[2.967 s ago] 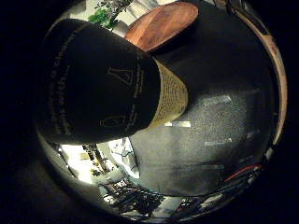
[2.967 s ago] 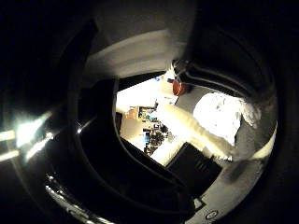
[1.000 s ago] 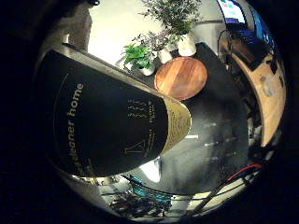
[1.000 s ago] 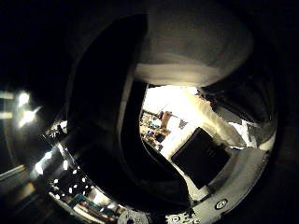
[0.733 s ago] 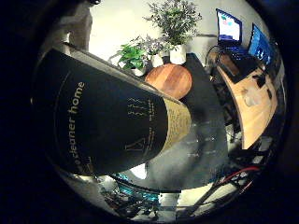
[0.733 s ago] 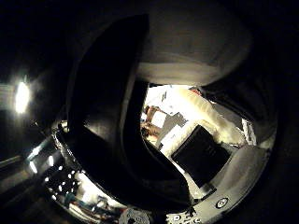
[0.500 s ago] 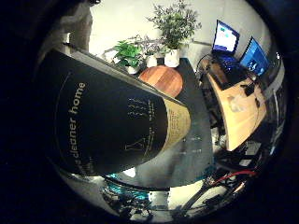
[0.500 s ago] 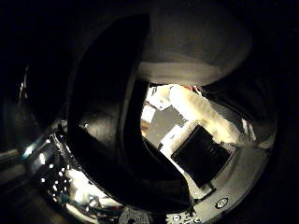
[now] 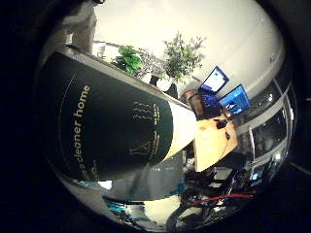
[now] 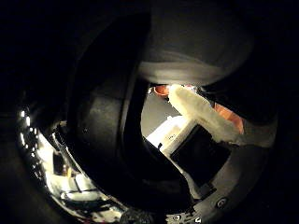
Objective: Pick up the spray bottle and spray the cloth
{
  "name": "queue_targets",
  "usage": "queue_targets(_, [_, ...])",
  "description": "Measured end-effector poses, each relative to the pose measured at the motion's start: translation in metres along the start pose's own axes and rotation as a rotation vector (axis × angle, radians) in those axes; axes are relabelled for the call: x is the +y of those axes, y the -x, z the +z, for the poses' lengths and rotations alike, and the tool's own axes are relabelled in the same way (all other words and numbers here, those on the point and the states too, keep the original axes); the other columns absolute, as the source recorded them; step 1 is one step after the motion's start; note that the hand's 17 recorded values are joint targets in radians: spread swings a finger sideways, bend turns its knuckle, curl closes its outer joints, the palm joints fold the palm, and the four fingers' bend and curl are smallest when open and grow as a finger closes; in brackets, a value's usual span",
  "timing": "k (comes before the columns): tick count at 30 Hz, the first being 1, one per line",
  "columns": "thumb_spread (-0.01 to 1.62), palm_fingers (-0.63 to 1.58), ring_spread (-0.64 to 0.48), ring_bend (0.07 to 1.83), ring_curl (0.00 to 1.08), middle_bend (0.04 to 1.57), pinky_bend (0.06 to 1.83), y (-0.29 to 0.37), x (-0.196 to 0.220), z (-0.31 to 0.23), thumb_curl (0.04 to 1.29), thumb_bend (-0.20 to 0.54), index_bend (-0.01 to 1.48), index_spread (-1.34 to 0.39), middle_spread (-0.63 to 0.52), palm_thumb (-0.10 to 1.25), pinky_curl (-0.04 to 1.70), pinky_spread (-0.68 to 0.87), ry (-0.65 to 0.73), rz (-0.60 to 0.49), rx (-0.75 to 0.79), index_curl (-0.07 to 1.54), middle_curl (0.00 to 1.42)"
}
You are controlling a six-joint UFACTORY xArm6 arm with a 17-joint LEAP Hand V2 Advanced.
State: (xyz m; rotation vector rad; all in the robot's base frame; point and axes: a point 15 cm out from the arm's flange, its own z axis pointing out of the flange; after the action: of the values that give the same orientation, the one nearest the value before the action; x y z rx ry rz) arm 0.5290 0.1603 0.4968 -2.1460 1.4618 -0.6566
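Note:
The spray bottle [image 9: 112,126], dark green with pale print and a cream band at one end, fills much of the little finger side view and lies tight against my palm. My right hand [image 10: 187,135] is shut on it. In the thumb side view a pale finger [image 10: 196,109] curls across in front of a dark rounded shape that blocks most of the picture; I cannot tell which part of the bottle this is. The bottle is held up in the air, tilted. A bit of white cloth shows below the bottle.
Behind the bottle are a white wall, potted plants [image 9: 182,56] on a ledge, two lit monitors [image 9: 235,99] and a wooden desk [image 9: 214,143]. A small orange-red patch [image 10: 161,89] shows past the finger.
The bottle stays fixed against the palm while the whole background has swung. The round wooden table has all but gone from view, and the wall, plants, monitors and desk now show.

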Motion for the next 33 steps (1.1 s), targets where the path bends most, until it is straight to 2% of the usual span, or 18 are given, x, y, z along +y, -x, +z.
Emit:
queue_targets(5, [1.11,0.93,-0.3,1.33,0.97,1.18,1.21,0.014,-0.004,0.025,0.4,-0.017,1.03,-0.35,-0.25,0.87,1.25,-0.2,-0.002,-0.051,0.063,1.09,1.1])
queue_targets(17, [1.11,0.93,-0.3,1.33,0.98,1.17,1.2,0.039,0.029,0.09,0.4,-0.017,1.02,-0.35,-0.27,0.87,1.27,-0.2,0.07,-0.033,0.051,1.09,1.12])
queue_targets(27, [1.11,0.94,-0.3,1.33,0.98,1.17,1.18,0.041,0.029,0.087,0.4,-0.017,1.01,-0.36,-0.28,0.87,1.28,-0.21,0.061,-0.06,0.057,1.1,1.12])
queue_targets(33, [1.11,0.94,-0.3,1.32,0.98,1.16,1.19,0.029,0.018,0.055,0.39,-0.018,1.0,-0.36,-0.28,0.86,1.27,-0.21,0.016,-0.075,0.077,1.1,1.13])
